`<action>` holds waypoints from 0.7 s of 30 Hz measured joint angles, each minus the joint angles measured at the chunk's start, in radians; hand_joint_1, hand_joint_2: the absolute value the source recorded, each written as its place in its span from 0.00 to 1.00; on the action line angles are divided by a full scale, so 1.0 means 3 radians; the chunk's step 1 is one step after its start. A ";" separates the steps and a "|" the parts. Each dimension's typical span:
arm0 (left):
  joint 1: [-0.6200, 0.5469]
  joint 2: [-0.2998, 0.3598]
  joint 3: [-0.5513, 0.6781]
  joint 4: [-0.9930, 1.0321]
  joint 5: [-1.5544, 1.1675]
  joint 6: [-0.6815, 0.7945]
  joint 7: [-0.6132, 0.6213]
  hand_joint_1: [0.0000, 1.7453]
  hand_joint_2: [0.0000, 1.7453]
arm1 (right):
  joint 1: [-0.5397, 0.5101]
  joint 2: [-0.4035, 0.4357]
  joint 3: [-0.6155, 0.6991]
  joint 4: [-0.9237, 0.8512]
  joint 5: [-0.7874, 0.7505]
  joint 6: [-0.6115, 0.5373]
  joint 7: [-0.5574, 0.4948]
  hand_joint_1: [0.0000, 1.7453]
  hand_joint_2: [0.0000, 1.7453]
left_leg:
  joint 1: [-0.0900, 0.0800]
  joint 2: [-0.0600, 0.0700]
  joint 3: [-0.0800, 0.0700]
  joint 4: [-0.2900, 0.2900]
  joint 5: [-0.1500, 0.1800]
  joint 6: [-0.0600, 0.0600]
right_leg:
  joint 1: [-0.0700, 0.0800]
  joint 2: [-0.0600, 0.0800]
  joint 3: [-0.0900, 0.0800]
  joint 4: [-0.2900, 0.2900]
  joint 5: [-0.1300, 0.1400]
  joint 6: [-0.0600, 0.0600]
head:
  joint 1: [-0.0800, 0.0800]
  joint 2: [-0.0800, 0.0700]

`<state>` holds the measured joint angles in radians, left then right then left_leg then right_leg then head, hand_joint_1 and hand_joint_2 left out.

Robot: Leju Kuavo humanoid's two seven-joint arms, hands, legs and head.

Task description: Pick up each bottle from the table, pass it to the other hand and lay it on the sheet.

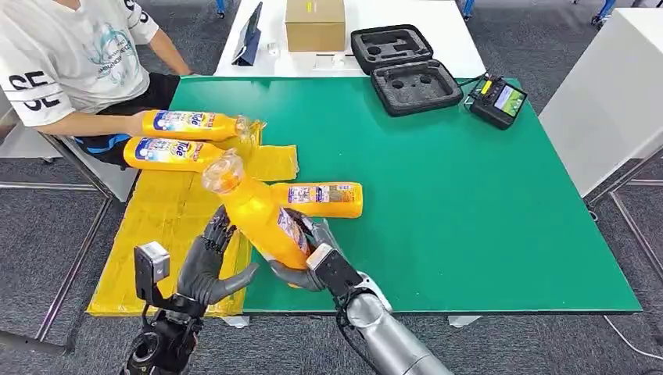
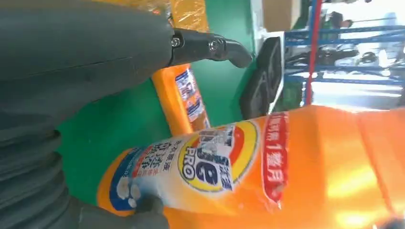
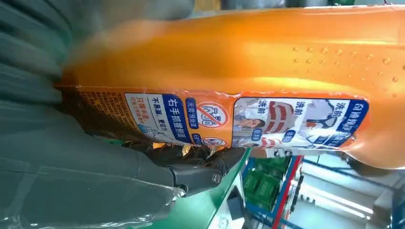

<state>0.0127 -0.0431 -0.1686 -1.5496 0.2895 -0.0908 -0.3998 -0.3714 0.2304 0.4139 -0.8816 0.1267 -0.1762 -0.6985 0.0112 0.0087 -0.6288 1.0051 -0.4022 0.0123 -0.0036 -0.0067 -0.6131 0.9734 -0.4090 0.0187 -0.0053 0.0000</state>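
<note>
Head view. Counter (image 1: 469,203): green top, with a white counter (image 1: 375,16) butted against its far edge. Sheet (image 1: 156,234): yellow, spread over the green counter's left end. Held bottle (image 1: 254,211): orange, tilted, clear cap pointing up and away, base low; the right hand (image 1: 313,262) has its fingers wrapped around the lower body, above the counter's near left part beside the sheet's edge. Left hand (image 1: 207,262): fingers spread and released, palm facing the held bottle just beside it, holding nothing. Third bottle (image 1: 317,199): lying on its side on the green counter, just behind the held one. Two bottles (image 1: 184,137): lying side by side at the sheet's far end; a person (image 1: 70,62) in a white shirt sits at that corner with an arm at the farther bottle. Black case (image 1: 406,66): open, foam-lined, at the far edge. Small device (image 1: 498,100): black, lit screen, to the right of the case. Cardboard box (image 1: 315,23): on the white counter.

Left wrist view. Held bottle (image 2: 248,171): label side close to the camera. Left fingers (image 2: 210,46): dark, extended, clear of the bottle. Third bottle (image 2: 184,98): beyond, on the green counter.

Right wrist view. Held bottle (image 3: 248,76): back label facing the camera. Right fingers (image 3: 196,174): clasped under its lower body.
</note>
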 measured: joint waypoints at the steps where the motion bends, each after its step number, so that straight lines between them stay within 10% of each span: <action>1: -0.0006 0.0004 0.0000 0.0019 0.0009 -0.0004 0.0006 0.00 1.00 | 0.0000 0.0002 0.0011 0.0004 -0.0001 0.0006 0.0000 1.00 1.00 | 0.0000 0.0000 0.0000 0.0000 0.0000 0.0000 | 0.0000 0.0000 0.0000 0.0000 0.0000 0.0000 | 0.0000 0.0000; 21: -0.0035 0.0046 0.0000 0.0159 0.0412 -0.0188 0.0130 0.00 1.00 | -0.0003 0.0025 0.0067 0.0141 -0.0018 0.0197 0.0000 1.00 1.00 | 0.0000 0.0000 0.0000 0.0000 0.0000 0.0000 | 0.0000 0.0000 0.0000 0.0000 0.0000 0.0000 | 0.0000 0.0000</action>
<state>0.0023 -0.0294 -0.1686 -1.5019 0.4131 -0.1473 -0.3609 -0.3723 0.2380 0.4341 -0.8392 0.1213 -0.1171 -0.6985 0.0111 0.0088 -0.6289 1.0051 -0.4023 0.0123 -0.0037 -0.0067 -0.6132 0.9734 -0.4090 0.0187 -0.0053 0.0000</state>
